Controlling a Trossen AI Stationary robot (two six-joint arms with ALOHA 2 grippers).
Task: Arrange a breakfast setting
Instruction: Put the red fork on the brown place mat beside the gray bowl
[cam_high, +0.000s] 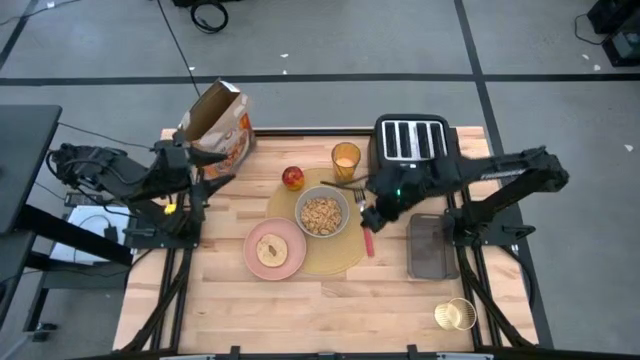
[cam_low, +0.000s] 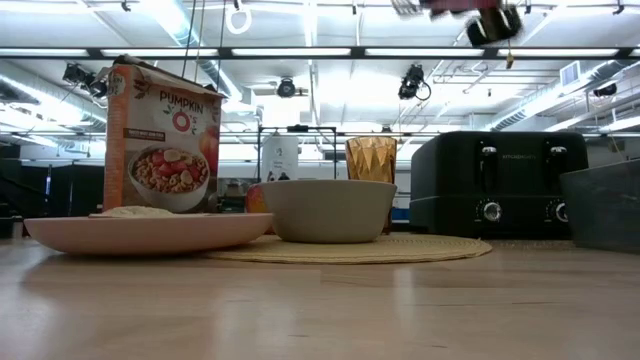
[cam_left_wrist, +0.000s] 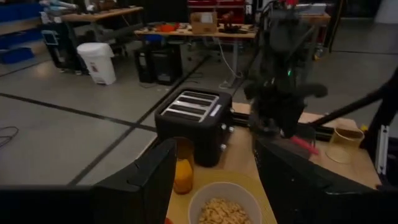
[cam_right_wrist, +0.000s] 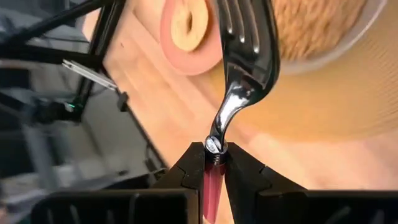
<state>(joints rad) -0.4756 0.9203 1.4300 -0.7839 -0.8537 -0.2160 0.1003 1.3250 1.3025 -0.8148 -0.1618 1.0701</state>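
Breakfast things are mostly set: the grey bowl (cam_high: 322, 212) full of cereal sits on the round tan placemat (cam_high: 335, 258), with the pink plate (cam_high: 275, 249), apple (cam_high: 293, 178) and amber glass (cam_high: 345, 158) close around it. Only the red-handled fork (cam_right_wrist: 239, 68) is left, pinched tight by its handle in the right gripper (cam_high: 367, 217) above the mat's right edge, shiny prongs pointing out. The cereal box (cam_high: 217, 128) stands at the table's far left.

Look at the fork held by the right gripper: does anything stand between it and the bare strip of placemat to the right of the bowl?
Nothing visible does. The right gripper holds the fork above the placemat, beside the bowl; that strip lies bare.
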